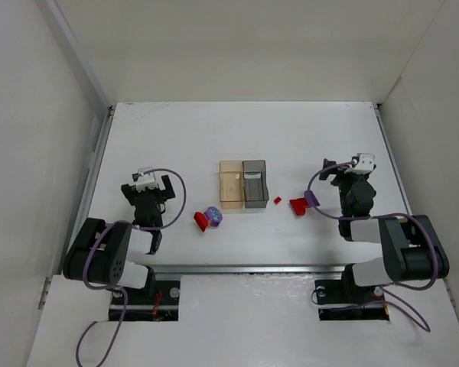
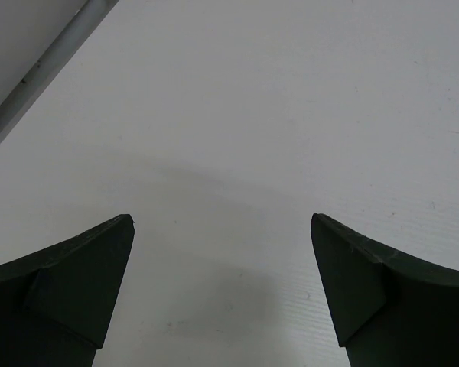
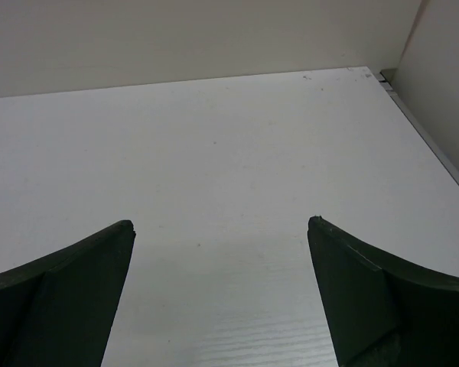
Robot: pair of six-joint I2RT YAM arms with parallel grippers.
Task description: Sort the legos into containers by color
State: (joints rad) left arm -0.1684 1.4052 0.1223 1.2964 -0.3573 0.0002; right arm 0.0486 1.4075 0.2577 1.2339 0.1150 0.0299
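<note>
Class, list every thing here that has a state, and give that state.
Left gripper, open, holding nothing.
Right gripper, open, holding nothing.
Tan bin, upright, no bricks seen inside.
Grey bin, upright, no bricks seen inside.
Red legos, loose on table, unsorted.
Purple legos, loose on table, unsorted.

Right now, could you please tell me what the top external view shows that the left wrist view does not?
Only the top external view shows the tan bin, the grey bin, and red legos and purple legos lying either side of them. Only the left wrist view shows, close up, that nothing lies within the open left gripper. Both show that gripper and the white table.
</note>
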